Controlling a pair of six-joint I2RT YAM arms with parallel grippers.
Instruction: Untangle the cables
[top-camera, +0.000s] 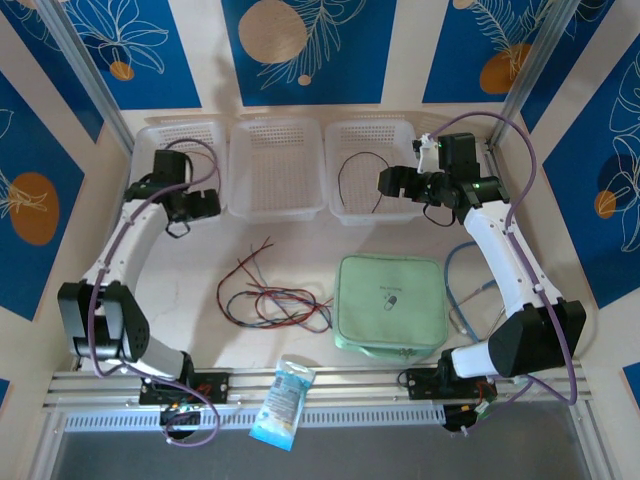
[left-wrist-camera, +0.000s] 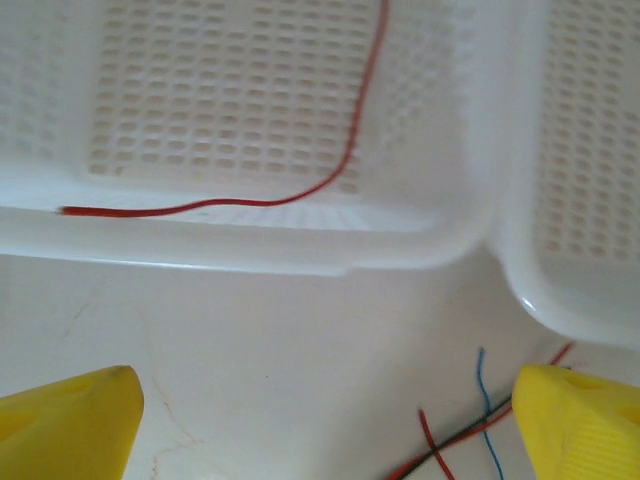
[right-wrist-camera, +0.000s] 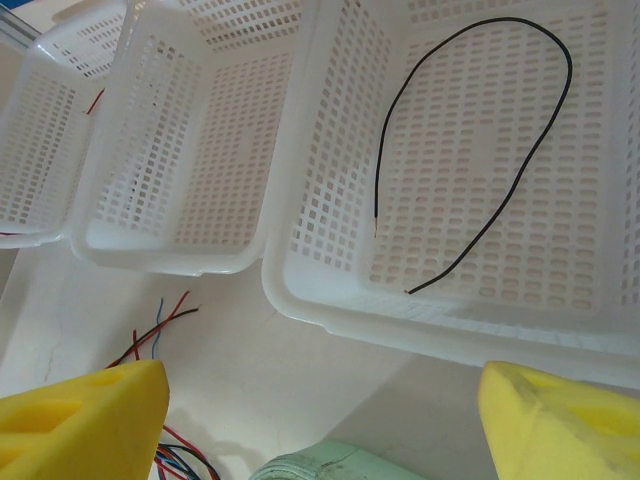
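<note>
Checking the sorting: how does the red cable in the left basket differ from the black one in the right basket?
The red cable lies in the left basket, the black cable in the right. Red sweeps in one gentle bend; black arches into a hairpin. Both lie alone, untangled.

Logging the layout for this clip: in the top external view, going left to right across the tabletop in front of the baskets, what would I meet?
tangled cables → green pouch → light-blue cord
</note>
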